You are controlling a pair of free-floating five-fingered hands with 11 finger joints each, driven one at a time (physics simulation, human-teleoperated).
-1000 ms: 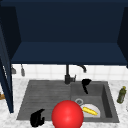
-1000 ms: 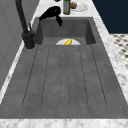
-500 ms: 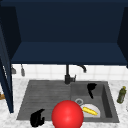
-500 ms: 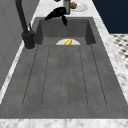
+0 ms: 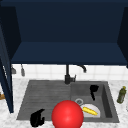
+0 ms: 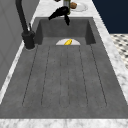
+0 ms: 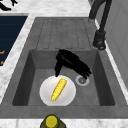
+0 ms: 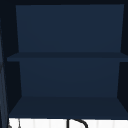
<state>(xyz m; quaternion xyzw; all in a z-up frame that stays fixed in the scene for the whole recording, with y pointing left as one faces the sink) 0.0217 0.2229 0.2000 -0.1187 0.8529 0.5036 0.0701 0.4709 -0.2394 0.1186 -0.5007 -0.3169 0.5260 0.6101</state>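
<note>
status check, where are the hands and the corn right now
Right hand open, hovering over the basin above the plate. Corn lies on the plate, untouched. Left hand idle at the drainboard's front edge. Red ball in front.

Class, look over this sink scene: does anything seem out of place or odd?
A large red ball sits at the sink's front edge, an odd thing there. A corn cob lies on a plate down in the basin, below the right hand.

One camera faces the sink (image 5: 35,97) head-on. Two look along it from either end, closer in. A fourth faces the cabinet (image 8: 67,75) above.
</note>
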